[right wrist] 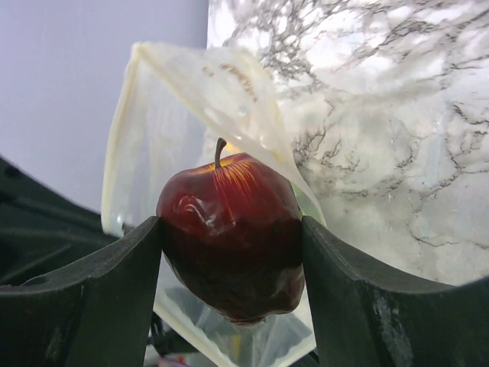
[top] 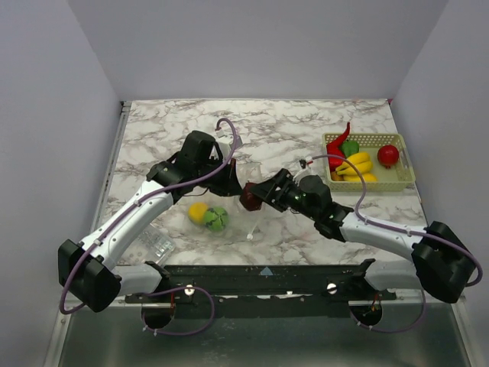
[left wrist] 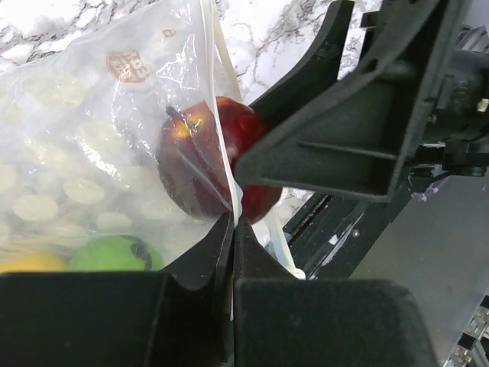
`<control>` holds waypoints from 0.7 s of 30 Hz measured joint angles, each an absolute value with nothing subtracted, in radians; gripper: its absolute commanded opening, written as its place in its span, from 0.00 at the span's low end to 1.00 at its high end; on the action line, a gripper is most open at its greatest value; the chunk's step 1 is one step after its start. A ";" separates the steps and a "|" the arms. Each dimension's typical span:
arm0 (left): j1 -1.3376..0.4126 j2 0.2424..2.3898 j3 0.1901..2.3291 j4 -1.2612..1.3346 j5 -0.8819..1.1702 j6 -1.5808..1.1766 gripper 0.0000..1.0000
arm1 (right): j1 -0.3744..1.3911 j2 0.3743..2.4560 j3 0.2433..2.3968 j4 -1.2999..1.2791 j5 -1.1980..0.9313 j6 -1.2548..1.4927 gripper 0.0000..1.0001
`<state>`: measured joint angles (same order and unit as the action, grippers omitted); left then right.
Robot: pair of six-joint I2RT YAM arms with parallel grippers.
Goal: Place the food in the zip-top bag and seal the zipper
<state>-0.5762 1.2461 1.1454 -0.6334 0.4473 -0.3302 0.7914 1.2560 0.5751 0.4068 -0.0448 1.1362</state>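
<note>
My right gripper (top: 250, 196) is shut on a dark red toy apple (right wrist: 229, 233) and holds it at the mouth of the clear zip-top bag (right wrist: 172, 99). In the left wrist view the apple (left wrist: 206, 157) sits half past the bag's pale rim strip (left wrist: 226, 145). My left gripper (left wrist: 233, 229) is shut on that rim and holds the bag's mouth up. The bag (top: 218, 218) lies at the table's middle with a yellow fruit (top: 198, 211) and a green one (top: 215, 219) inside; the green one (left wrist: 114, 252) also shows through the plastic.
A pale green basket (top: 403, 177) at the back right holds a red chili (top: 337, 148), a green pepper (top: 350, 147), bananas (top: 357, 165) and a red fruit (top: 388, 155). A small crinkly clear packet (top: 155, 244) lies near the front left edge.
</note>
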 measured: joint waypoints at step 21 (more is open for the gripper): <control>-0.576 1.235 1.131 -0.614 0.485 -0.340 0.00 | 0.871 1.526 0.722 0.451 0.119 1.808 0.79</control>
<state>-0.5762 1.2350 1.1313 -0.6136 0.4847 -0.3401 0.8715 1.5261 0.7219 0.4507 0.1188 1.8084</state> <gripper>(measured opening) 0.011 0.678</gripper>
